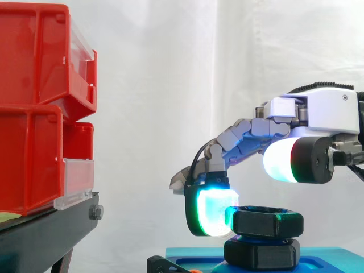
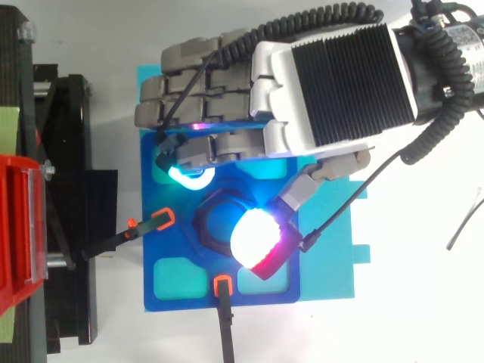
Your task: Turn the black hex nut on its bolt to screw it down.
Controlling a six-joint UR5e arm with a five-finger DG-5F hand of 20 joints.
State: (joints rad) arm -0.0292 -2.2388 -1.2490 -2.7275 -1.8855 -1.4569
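Note:
The black hex nut (image 1: 264, 220) sits high on its bolt, above a second black hex piece (image 1: 261, 253) on the blue base plate (image 2: 170, 249). My hand (image 1: 324, 114) reaches in from the right, above the nut. One bent finger's cyan-green pad (image 1: 211, 211) is close to the nut's left side. The thumb's white and red pad (image 1: 287, 160) hangs above the nut's right part with a clear gap, so nothing pinches the nut. From the top, the nut (image 2: 214, 219) lies between the cyan pad (image 2: 185, 175) and the white thumb pad (image 2: 255, 238), under the hand (image 2: 333, 76).
Red bins (image 1: 40, 108) stand stacked on a black stand (image 1: 51, 230) to the left. Two black clamps with orange tips (image 2: 155, 221) (image 2: 223, 286) hold the plate at its left and front. A teal plate (image 2: 333, 257) lies under the blue one.

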